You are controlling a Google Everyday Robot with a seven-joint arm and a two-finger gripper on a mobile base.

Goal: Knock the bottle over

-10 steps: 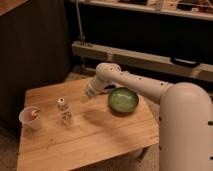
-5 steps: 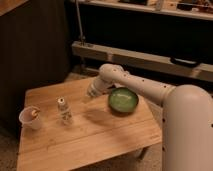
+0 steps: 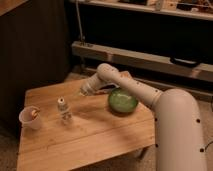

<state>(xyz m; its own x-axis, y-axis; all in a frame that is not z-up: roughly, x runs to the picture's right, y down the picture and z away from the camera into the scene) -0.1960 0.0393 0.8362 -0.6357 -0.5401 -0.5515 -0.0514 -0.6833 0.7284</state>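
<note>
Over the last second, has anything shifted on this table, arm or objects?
Nothing visibly changed. The gripper stays above the table, behind the bottle toward the picture's right and apart from it; the bottle still stands upright, and the white cup and green bowl sit where they were.

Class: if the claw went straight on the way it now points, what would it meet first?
Probably the bottle, down-left of the claw over the table; depth is unclear, so it might miss.
</note>
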